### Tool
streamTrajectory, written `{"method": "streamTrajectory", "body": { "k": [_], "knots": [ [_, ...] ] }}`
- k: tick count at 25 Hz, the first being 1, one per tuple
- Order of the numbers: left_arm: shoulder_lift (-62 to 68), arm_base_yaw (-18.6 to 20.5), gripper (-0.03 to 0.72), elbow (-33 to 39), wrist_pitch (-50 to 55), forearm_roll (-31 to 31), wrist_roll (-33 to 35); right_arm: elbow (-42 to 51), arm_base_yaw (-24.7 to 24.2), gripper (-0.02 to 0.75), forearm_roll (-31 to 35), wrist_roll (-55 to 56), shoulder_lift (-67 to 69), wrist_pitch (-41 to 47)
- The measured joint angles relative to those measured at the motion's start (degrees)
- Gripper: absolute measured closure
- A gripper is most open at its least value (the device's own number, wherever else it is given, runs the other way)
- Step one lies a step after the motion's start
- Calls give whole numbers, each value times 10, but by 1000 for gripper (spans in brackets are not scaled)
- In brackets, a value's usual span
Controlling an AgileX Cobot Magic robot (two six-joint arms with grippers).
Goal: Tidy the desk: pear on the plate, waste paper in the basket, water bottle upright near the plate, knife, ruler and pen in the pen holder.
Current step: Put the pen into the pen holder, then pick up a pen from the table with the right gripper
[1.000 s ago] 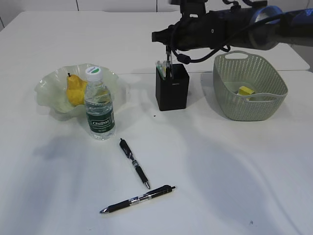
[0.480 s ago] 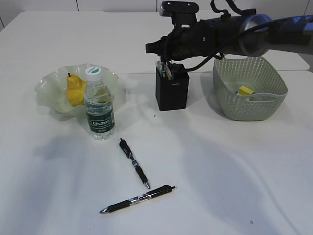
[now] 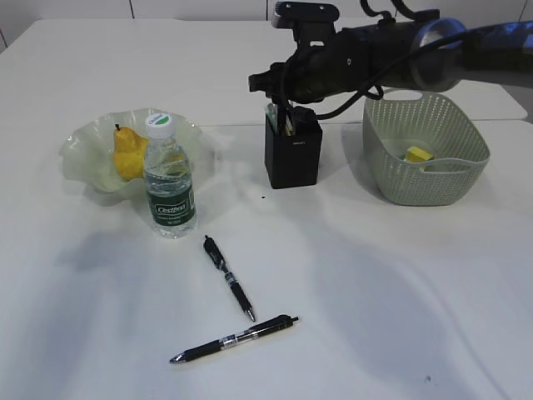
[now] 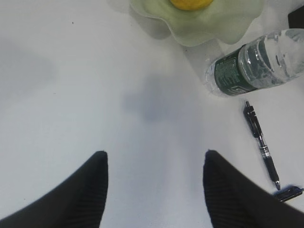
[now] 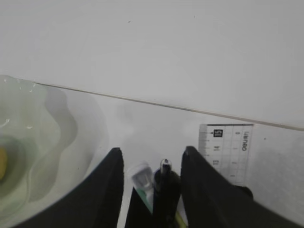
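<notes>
Standing on the white desk (image 3: 400, 317), a black pen holder (image 3: 292, 154) already carries a clear ruler (image 5: 227, 149), a pen (image 5: 165, 183) and a white-and-green knife (image 5: 142, 179) poking out of its top. The right hand (image 5: 151, 178) hangs just above it, its two dark fingers (image 5: 111, 187) set apart on either side of the upright pen and gripping nothing. To its right sits the sage-green basket (image 3: 429, 179) with a yellow scrap (image 3: 417, 155) inside. On the far left, the pear (image 3: 128, 152) lies in the pale green plate (image 3: 87, 142), and the water bottle (image 3: 170, 177) stands upright just in front of it. Two more black pens lie loose near the front: one pen (image 3: 229, 277) at a slant, another pen (image 3: 236, 339) below it, their tips well apart. The left hand (image 4: 154, 190) hovers over bare desk with its fingers wide, empty. A seam crosses the desk behind the holder. Compared with a second ago, the right arm has shifted leftward and its fingers have spread off the pen.
</notes>
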Motion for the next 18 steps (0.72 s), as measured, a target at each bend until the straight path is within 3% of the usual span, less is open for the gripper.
{"method": "streamTrajectory", "body": {
  "k": [7,13,18],
  "knots": [
    [0,0,241,0,0,0,0,0,0,435,0,0,-80,73],
    [0,0,241,0,0,0,0,0,0,435,3,-4,-157,229],
    [0,0,241,0,0,0,0,0,10,435,61,-58,-210,358]
  ]
}}
